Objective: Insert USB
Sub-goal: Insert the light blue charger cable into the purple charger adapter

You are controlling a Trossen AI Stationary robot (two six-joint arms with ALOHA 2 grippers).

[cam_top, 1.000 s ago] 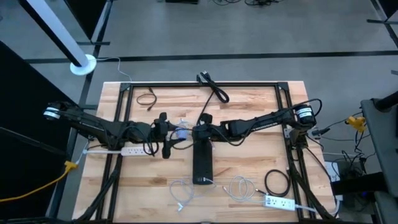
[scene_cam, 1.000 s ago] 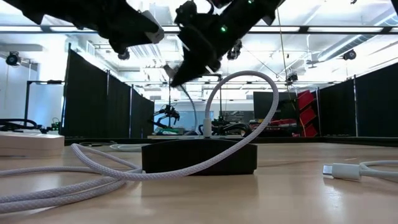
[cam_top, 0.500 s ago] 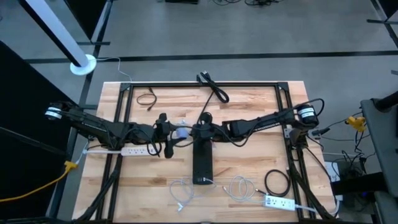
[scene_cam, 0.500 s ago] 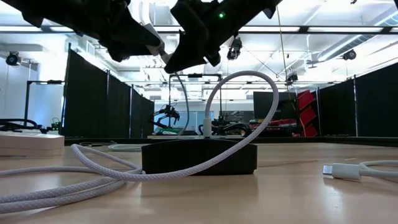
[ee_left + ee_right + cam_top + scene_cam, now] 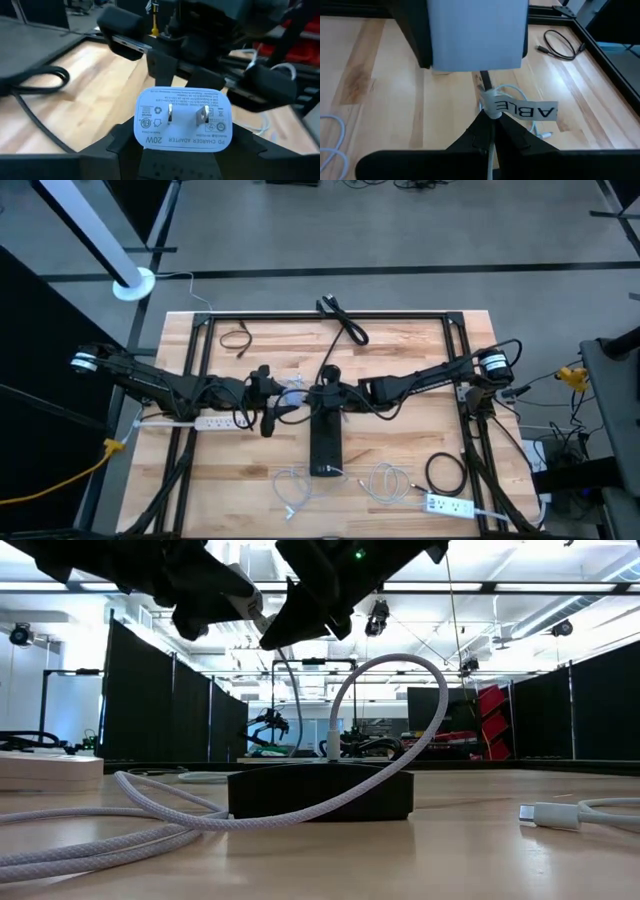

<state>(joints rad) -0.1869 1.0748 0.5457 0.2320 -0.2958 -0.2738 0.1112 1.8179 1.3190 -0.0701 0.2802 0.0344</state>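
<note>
I work in a big open robotics lab or test hall. My butcher-block table (image 5: 400, 470) stands on bare grey concrete floor (image 5: 400, 230). Black curtain partitions (image 5: 170, 700) divide the hall into bays, under a high ceiling with bright strip lights (image 5: 560, 587). Red tool cabinets (image 5: 492, 725) stand far back, and another robot arm (image 5: 268, 727) waits in a distant bay.
</note>
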